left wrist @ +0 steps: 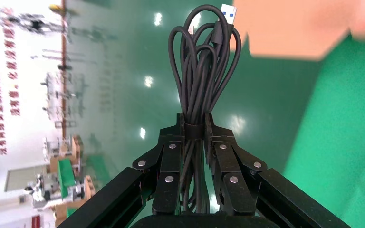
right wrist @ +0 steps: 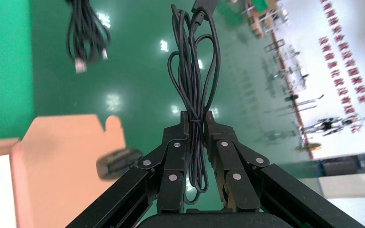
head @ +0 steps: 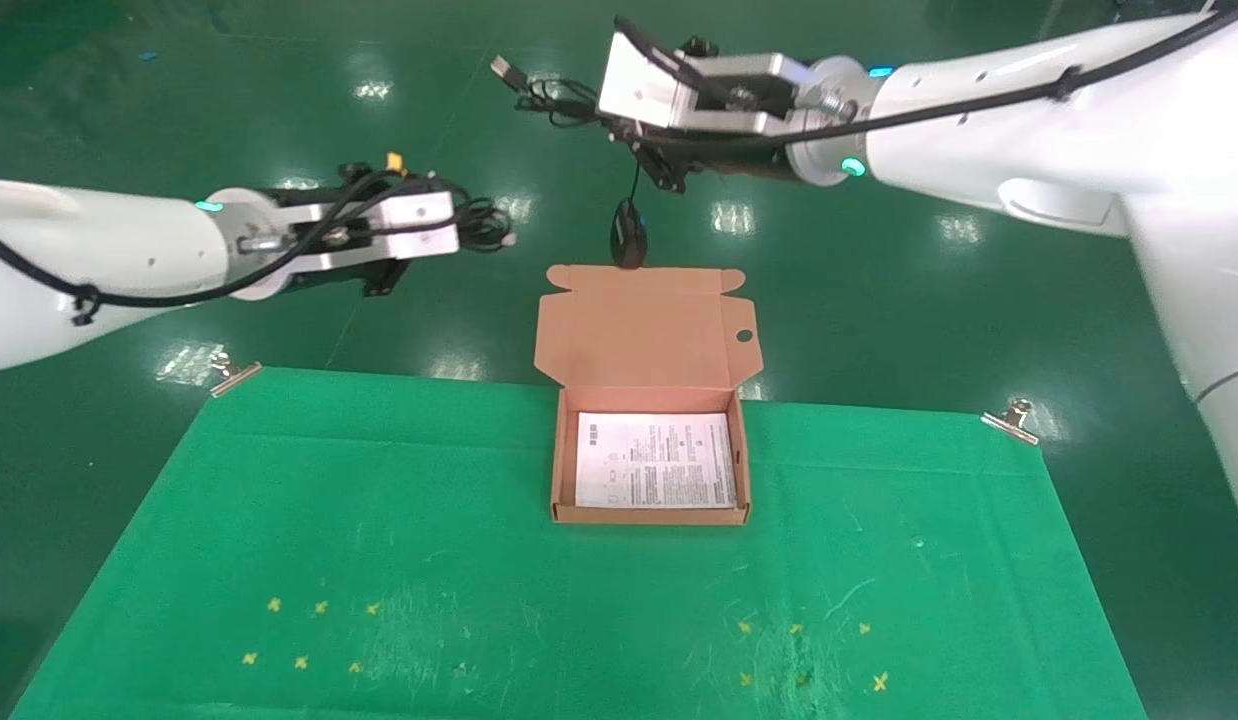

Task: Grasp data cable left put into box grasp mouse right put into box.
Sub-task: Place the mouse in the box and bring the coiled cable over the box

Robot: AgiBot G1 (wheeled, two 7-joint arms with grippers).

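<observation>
I had both loads in the air, so the grasping was done and placing came next. My left end effector [left wrist: 195,130] was pinching the cable [left wrist: 203,66] at its bound middle, held off the worktop's [head: 279,520] far left edge, well apart from the box [head: 649,455]. My right end effector [right wrist: 196,124] was pinching the mouse cord [right wrist: 192,61], and the mouse [head: 627,232] hung below it, just beyond the raised lid [head: 647,328]. I judged the next move: swing the mouse over the open tray and lower it before releasing. The box held only a white printed sheet [head: 655,460].
</observation>
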